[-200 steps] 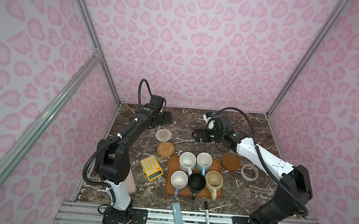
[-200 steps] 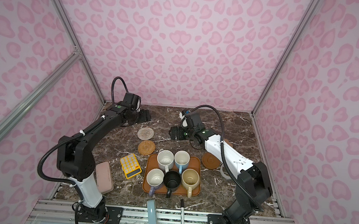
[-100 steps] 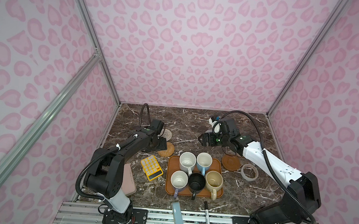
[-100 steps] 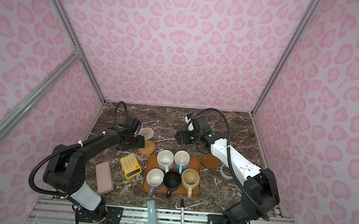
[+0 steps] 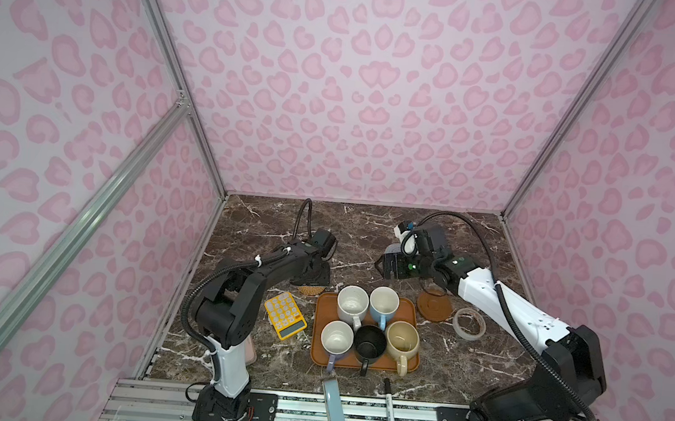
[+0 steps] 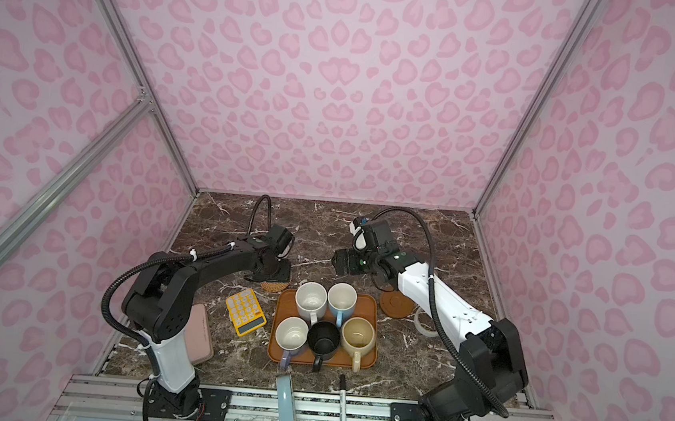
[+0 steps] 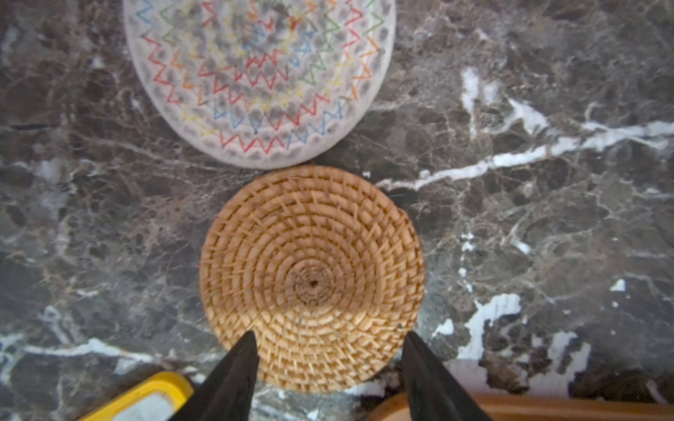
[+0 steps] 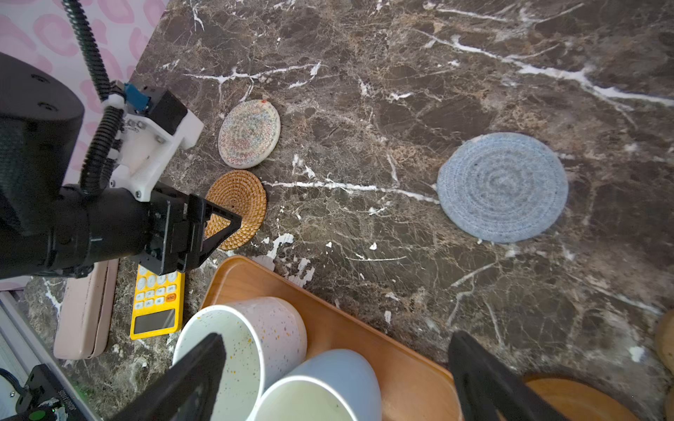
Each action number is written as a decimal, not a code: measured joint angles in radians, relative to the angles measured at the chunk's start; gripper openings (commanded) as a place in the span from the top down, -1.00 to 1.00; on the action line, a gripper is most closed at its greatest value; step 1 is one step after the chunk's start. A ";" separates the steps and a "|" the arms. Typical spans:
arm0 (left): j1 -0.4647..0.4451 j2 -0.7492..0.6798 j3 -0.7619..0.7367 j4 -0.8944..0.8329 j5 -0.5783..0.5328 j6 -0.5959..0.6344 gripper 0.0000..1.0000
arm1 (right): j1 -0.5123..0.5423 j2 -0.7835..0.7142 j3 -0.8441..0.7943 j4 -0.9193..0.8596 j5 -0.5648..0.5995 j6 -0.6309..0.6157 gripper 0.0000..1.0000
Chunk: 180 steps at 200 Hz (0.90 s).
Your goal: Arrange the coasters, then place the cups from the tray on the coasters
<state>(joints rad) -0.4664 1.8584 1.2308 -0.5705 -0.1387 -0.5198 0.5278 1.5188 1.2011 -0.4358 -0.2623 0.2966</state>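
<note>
Since a second ago the left arm has pulled back from the far counter [image 5: 367,231] edge and dropped over the rattan coaster [image 7: 313,277], at 10 o'clock off the tray [image 5: 324,306]. The left tool [image 7: 330,335] has narrowed. It is now half open, tips over the coaster's near edge, gripping nothing; judged a lining-up for a pinch or nudge. The beige coaster [image 7: 259,73] lies just beside the rattan one. The right tool [image 8: 335,337] hovers wide open and empty at the tray's 12 o'clock, probably waiting. All five cups [image 5: 352,304] stand on the tray. The brown disc [image 5: 434,306] is at 2 o'clock. In the top views the arms hide the beige coaster and most of the grey-blue coaster [image 8: 502,186]. Fifth coaster not made out.
</note>
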 measured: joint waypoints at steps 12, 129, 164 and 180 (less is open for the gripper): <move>0.001 0.013 -0.002 0.009 0.002 -0.003 -0.25 | -0.001 0.000 -0.002 0.000 0.000 0.005 -0.92; -0.055 0.090 0.045 0.074 0.001 -0.036 -0.09 | -0.011 -0.015 -0.010 0.003 -0.003 0.024 -0.90; -0.077 0.137 0.107 0.088 0.001 -0.047 -0.09 | -0.011 -0.015 -0.010 0.004 -0.003 0.025 -0.90; -0.089 0.163 0.150 0.095 0.014 -0.048 -0.09 | -0.011 -0.014 -0.010 0.004 -0.003 0.025 -0.90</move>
<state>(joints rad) -0.5549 2.0212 1.3804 -0.4759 -0.1249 -0.5678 0.5167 1.5051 1.1915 -0.4320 -0.2653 0.3218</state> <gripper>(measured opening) 0.548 0.949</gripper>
